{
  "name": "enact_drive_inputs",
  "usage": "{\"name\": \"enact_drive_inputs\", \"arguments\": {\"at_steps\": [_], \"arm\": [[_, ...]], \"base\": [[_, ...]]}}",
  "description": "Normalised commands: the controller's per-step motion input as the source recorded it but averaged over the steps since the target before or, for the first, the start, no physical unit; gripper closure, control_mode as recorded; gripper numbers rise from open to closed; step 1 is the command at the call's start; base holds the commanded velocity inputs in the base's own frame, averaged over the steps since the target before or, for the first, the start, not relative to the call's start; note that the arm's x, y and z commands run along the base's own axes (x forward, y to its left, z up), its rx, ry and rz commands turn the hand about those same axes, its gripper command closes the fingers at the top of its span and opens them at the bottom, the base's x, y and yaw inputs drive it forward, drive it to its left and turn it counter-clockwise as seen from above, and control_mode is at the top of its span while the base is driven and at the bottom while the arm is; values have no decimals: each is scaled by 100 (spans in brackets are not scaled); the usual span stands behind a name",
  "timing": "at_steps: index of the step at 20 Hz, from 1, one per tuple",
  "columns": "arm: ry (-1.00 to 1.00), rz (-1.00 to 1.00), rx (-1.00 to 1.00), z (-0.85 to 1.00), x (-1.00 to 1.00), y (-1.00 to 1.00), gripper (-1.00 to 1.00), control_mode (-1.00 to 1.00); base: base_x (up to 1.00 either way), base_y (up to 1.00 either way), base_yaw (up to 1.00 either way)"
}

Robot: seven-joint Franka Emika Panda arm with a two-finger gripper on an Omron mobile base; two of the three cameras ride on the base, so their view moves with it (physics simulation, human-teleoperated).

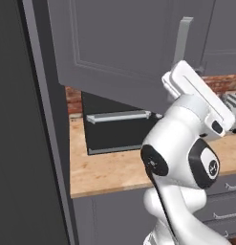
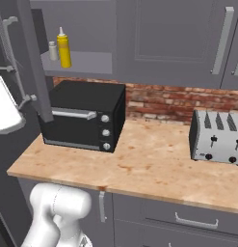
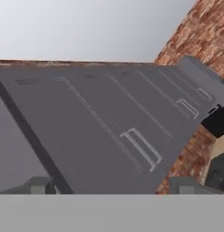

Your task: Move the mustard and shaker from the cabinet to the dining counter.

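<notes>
Hand (image 3: 111, 185) spread wide before cabinet (image 3: 109, 127) doors.

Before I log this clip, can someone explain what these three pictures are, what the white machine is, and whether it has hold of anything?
It is a rendered kitchen with a white robot arm on a driving base. Two pictures come from cameras on that base, behind the arm to its left and right. The third looks along the claw, whose two fingertips stand wide apart with nothing between them, so it holds nothing.

In the right base view, the dark grey upper wall cabinet stands open. On its shelf stand the small yellow mustard squeeze bottle and, beside it, the tiny grey shaker. Below, on the narrow light-wood worktop, sit a black toaster oven and a silver slot toaster, in front of a red brick wall. The hand view faces grey cabinet doors at a tilt.
</notes>
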Motion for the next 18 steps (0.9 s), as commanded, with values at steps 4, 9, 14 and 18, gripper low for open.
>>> {"name": "enact_drive_inputs", "arguments": {"at_steps": [4, 9, 14, 18], "arm": [[0, 21, 21, 0, -5, -69, -100, -100], [11, 41, 10, -14, 2, -23, -100, -100], [26, 70, 12, -23, 21, 0, -100, -100], [26, 76, 12, -23, 23, 0, -100, -100]], "base": [[0, 0, 0], [0, 0, 0], [0, 0, 0], [0, 0, 0]]}}
